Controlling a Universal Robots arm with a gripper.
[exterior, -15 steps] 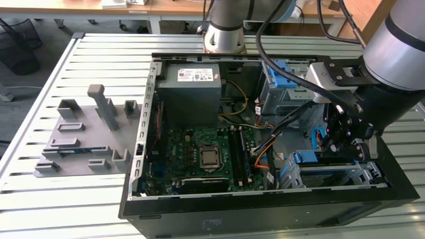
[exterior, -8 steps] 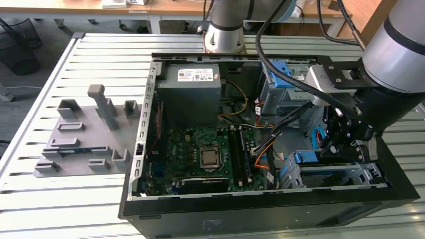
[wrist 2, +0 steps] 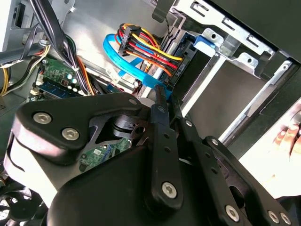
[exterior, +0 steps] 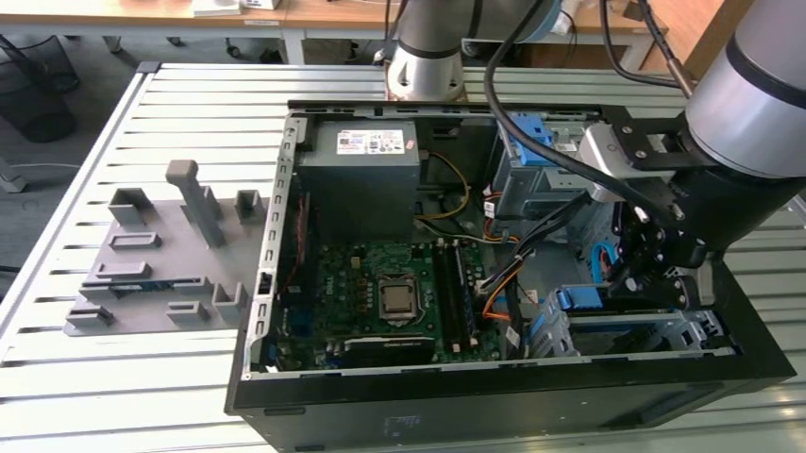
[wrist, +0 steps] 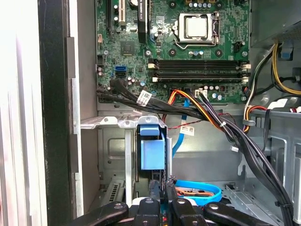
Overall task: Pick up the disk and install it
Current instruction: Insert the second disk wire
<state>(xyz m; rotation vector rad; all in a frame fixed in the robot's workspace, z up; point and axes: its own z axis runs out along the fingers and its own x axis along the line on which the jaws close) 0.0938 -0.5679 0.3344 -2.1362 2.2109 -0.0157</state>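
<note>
"Where is the disk [wrist: 153,151]?"

"Right in front of the claw [wrist: 162,188], just off its tips. It stands on its edge in the metal bay [wrist: 110,123], and its blue frame faces the claw."

"Is the claw holding it?"

"The claw is narrow, with its fingers almost together. I can't tell if they pinch the frame or just touch it."

"What could go wrong?"

"I think the disk could go in crooked. If the claw pushes a bit off to one side, the frame may jam on the bay wall."

"And the wires?"

"The blue cable [wrist: 197,190] curls just beside the claw. The orange and black wires [wrist: 207,110] hang past the disk. A finger could hook one and tug it loose."
</note>
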